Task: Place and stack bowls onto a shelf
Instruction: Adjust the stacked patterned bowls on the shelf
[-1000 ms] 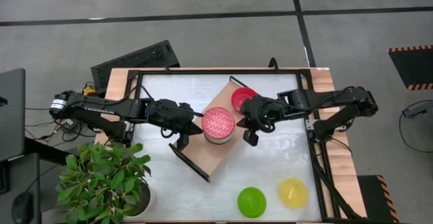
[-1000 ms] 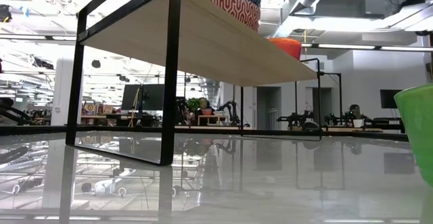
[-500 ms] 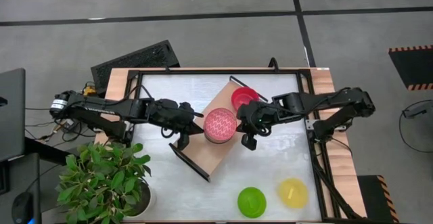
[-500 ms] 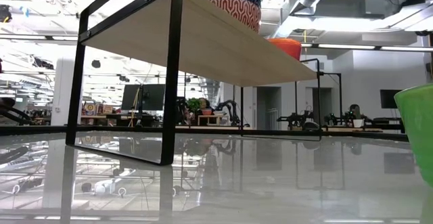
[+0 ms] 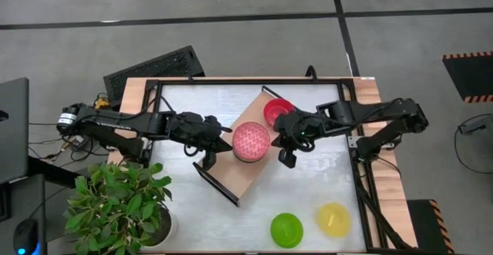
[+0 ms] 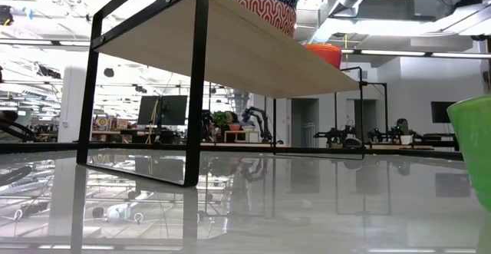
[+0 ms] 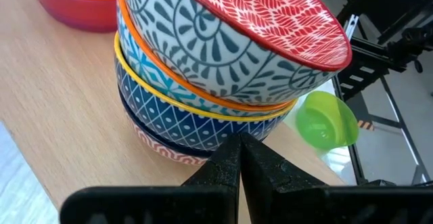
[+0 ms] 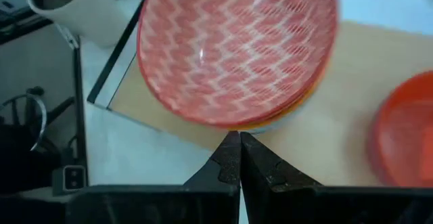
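Room: grey floor around the white table (image 5: 231, 105); low view is looking into a big hall w/ desks and other robot arms far back.
Shelf (image 5: 254, 151): sitting diagonally mid-table, light wood w/ black end frames; low view is seeing it from underneath (image 6: 230, 51).
Stack (image 5: 249, 141): four patterned bowls nested on the shelf's middle; pink-red one on top (image 7: 270, 14), blue-grey under it, then blue w/ yellow rim, pink at the base.
Red bowl (image 5: 277, 111): sitting alone on the shelf, just beside the stack toward the far end.
Green bowl (image 5: 286, 229): lying on the table near the front edge, well apart from the shelf.
Yellow bowl (image 5: 333, 219): lying beside the green one, on its right.
L gripper (image 5: 219, 141): hanging just left of the stack; fingers (image 7: 230, 170) are pressing together, holding nothing.
R gripper (image 5: 283, 143): hanging just right of the stack, over the shelf edge; fingers (image 8: 233, 160) are closed tight, empty.
Plant (image 5: 115, 201): standing on the table's front-left corner.
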Controlling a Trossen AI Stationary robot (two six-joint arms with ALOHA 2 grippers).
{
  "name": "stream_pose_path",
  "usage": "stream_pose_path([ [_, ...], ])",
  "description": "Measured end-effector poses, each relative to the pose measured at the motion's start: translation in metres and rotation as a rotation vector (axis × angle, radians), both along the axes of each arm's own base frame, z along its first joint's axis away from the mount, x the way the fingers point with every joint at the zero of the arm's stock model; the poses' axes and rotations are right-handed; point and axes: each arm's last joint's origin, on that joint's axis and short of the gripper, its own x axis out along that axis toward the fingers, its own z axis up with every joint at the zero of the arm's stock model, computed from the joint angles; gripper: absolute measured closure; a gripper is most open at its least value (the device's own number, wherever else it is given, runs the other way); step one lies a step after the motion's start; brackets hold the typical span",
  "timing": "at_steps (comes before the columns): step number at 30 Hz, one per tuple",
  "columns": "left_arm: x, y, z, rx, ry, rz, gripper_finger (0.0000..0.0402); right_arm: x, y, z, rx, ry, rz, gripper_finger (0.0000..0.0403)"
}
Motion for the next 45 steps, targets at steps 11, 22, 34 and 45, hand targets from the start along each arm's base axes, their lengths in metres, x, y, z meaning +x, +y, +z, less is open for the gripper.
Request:
stream_pose_path([
  [11, 0.0, 0.0, 0.0, -0.001, 0.003, 0.002, 0.0401, 0.009, -0.026, 0.004, -0.1, -0.033, -0.004, 0.0381],
  [22, 0.001, 0.001, -0.02, -0.08, 0.002, 0.027, 0.0401, 0.009, -0.033, 0.005, -0.118, -0.033, -0.006, 0.0381],
  [34, 0.001, 0.006, -0.02, -0.082, 0.002, 0.023, 0.0401, 0.003, -0.029, -0.001, -0.079, 0.043, -0.025, 0.0381],
  [45, 0.001, 0.006, -0.02, -0.076, 0.001, 0.032, 0.0402, 0.012, -0.023, -0.01, -0.074, 0.061, -0.004, 0.0381],
])
